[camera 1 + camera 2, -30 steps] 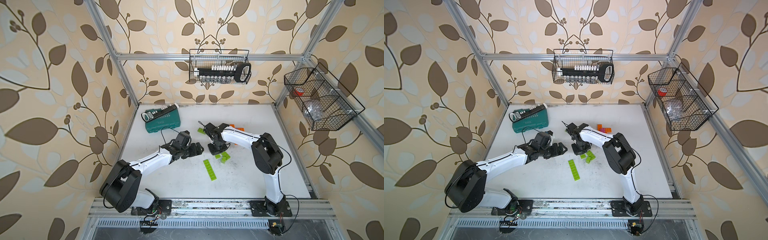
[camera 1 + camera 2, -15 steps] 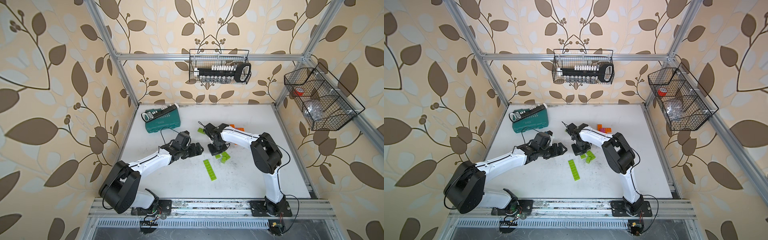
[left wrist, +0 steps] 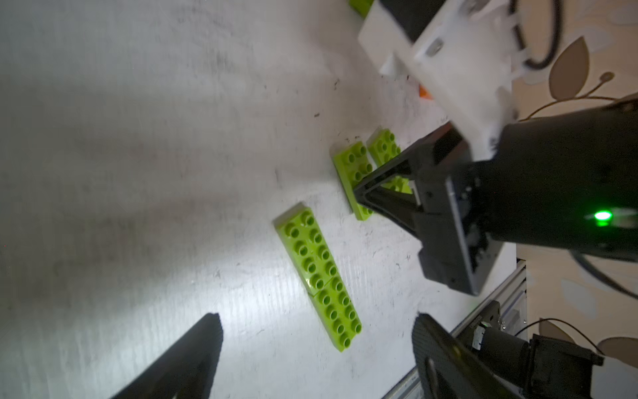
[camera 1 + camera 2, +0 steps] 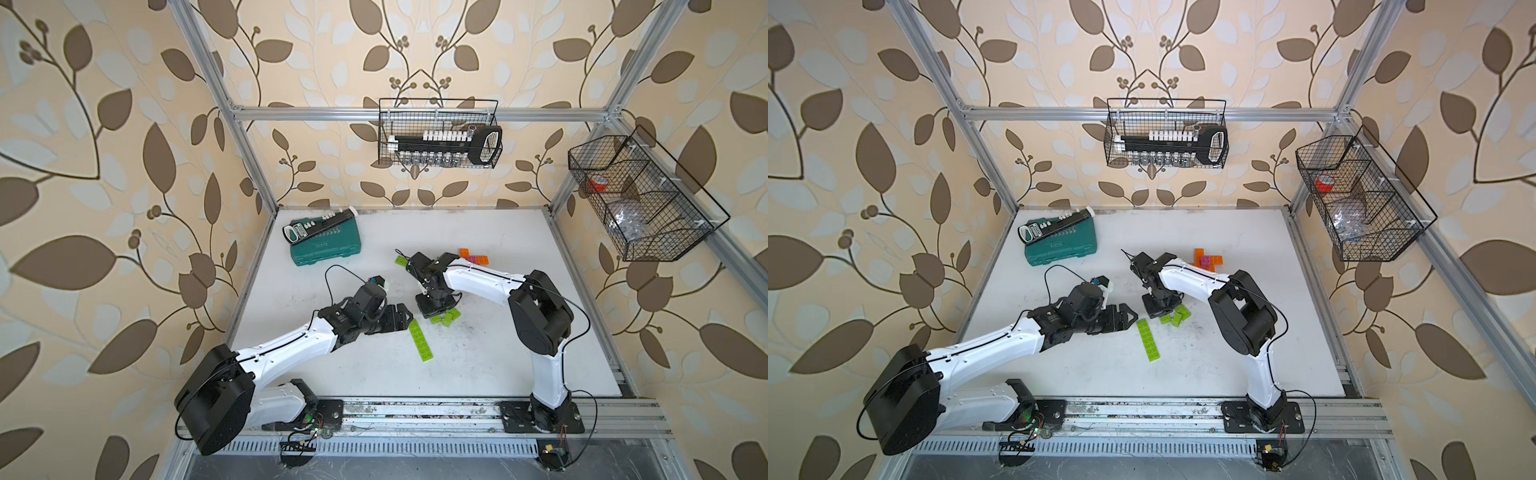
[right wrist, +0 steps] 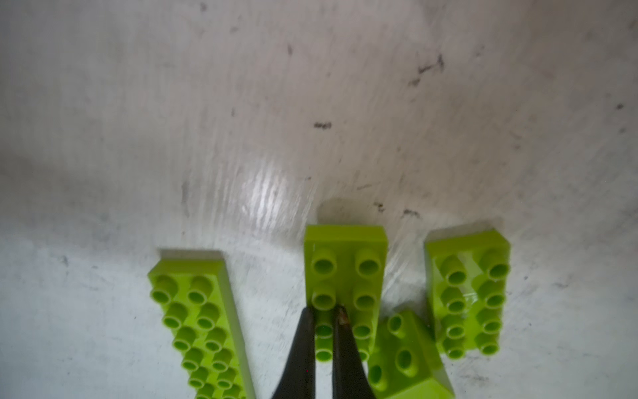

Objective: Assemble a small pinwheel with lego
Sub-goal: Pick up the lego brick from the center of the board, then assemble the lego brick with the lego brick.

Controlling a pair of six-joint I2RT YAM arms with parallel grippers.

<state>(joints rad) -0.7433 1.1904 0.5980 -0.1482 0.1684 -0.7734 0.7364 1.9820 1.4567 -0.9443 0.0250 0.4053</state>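
Right gripper (image 5: 324,312): I read its fingers (image 5: 303,345) as pressed together, with the tips resting on the studded top of the middle green brick (image 5: 345,262). That brick lies flat on the desk (image 4: 498,353). Just beside it lies a second green brick (image 5: 469,293), studs up, and a tilted green brick (image 5: 404,359) sits between the two.

Left gripper (image 3: 317,317): fingers spread wide and holding nothing, low over the desk at one end of the long green strip (image 3: 319,276). I read this strip as two bricks set end to end, studs up. It lies near the cluster but apart from it.

In a top view, the orange bricks (image 4: 1200,254) and the pink brick (image 4: 1205,262) sit together farther back, beyond the right arm. One more green brick (image 4: 401,260) lies near the right wrist. The teal case (image 4: 324,245) lies at the back left of the desk.
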